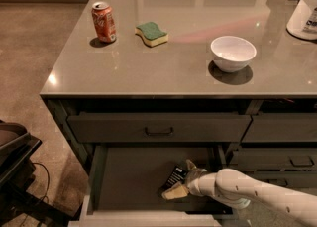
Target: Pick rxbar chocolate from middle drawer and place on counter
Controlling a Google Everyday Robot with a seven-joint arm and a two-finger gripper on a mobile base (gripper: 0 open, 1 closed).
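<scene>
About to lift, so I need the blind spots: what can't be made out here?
Camera view:
- Bar: part covered by the gripper, down in the open drawer; lettering too small to read.
- Drawer floor at right front: hidden by the arm.
- White tub on the counter: cut off by the right edge.
</scene>
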